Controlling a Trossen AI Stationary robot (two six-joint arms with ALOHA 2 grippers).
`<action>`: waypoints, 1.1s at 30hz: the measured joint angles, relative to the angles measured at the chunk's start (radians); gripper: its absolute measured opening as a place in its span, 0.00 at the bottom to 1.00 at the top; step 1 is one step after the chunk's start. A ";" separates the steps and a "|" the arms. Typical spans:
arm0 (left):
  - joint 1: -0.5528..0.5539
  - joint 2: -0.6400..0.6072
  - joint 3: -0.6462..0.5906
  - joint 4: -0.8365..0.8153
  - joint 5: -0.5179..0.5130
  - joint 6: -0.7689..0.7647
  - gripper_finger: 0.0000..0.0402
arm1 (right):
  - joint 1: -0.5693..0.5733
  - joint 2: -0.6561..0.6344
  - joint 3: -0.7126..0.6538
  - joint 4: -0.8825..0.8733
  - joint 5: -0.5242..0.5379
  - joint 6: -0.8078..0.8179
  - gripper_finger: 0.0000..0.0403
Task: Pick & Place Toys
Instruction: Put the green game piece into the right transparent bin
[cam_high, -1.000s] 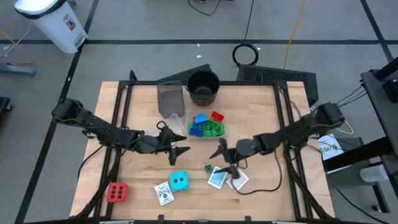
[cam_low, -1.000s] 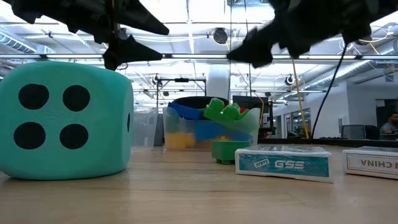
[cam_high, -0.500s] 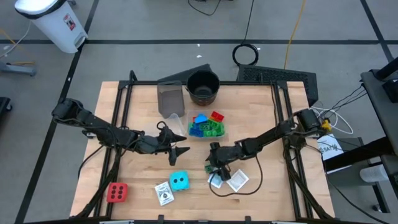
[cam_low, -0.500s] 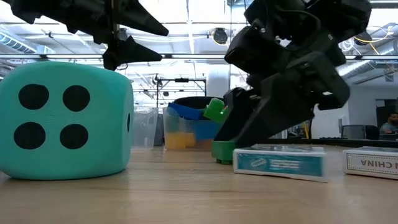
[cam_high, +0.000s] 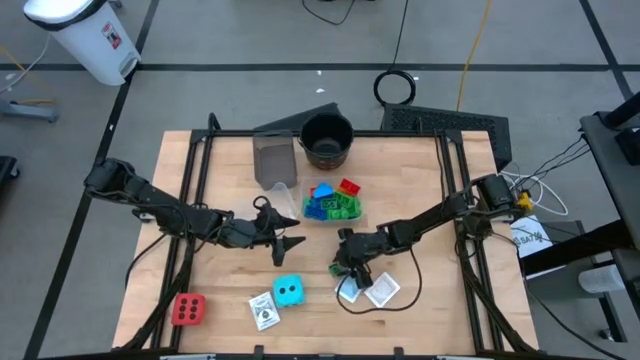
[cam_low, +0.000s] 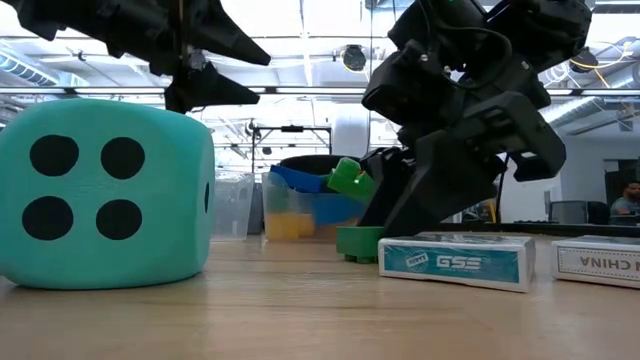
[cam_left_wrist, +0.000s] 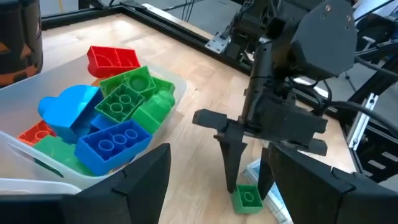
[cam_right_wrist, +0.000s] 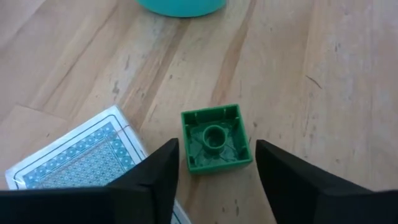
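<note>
— While the right pincer (cam_right_wrist: 214, 186) hangs low over the worktop (cam_high: 230, 290), where does the green block (cam_right_wrist: 215, 137) lie from it?
— Directly between its two fingers (cam_right_wrist: 155, 180). The right wrist view looks straight down on it: one dark finger stands on each side of the block, with bare wood showing in both gaps, so the pincer stands apart and holds nothing.
— Does the block have a long axis to line up with?
— No, it is square, lying upside down with its hollow and centre tube facing up. It is turned slightly against the fingers, so they may meet its sides a little askew.
— What crowds it?
— A white-bordered card pack (cam_right_wrist: 81, 149) lies just beside the block, partly under one finger. The low view shows the block (cam_low: 360, 243) resting flat on the wood next to that pack (cam_low: 455, 262).
— Which arm is nearer?
— The right one, plainly. From above, its pincer (cam_high: 347, 262) sits over the block, with the cyan dotted cube (cam_high: 288, 291) near it toward the left arm. The left pincer (cam_high: 290, 228) hovers well apart, fingers spread wide and empty, facing the clear tub (cam_left_wrist: 168, 81) of blocks.
— So what does the next move call for?
— I judge a straight closing on the block's two side walls, then a lift clear of the card pack.
</note>
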 joint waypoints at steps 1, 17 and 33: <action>0.000 0.000 0.000 0.002 -0.001 -0.001 0.68 | 0.000 0.000 0.000 0.002 0.000 -0.001 0.44; 0.000 0.000 0.000 0.002 -0.002 -0.018 0.68 | 0.000 -0.018 -0.003 -0.005 0.008 -0.070 0.28; 0.005 0.000 0.000 0.002 -0.022 -0.030 0.68 | -0.053 -0.306 -0.002 0.001 0.342 -0.231 0.29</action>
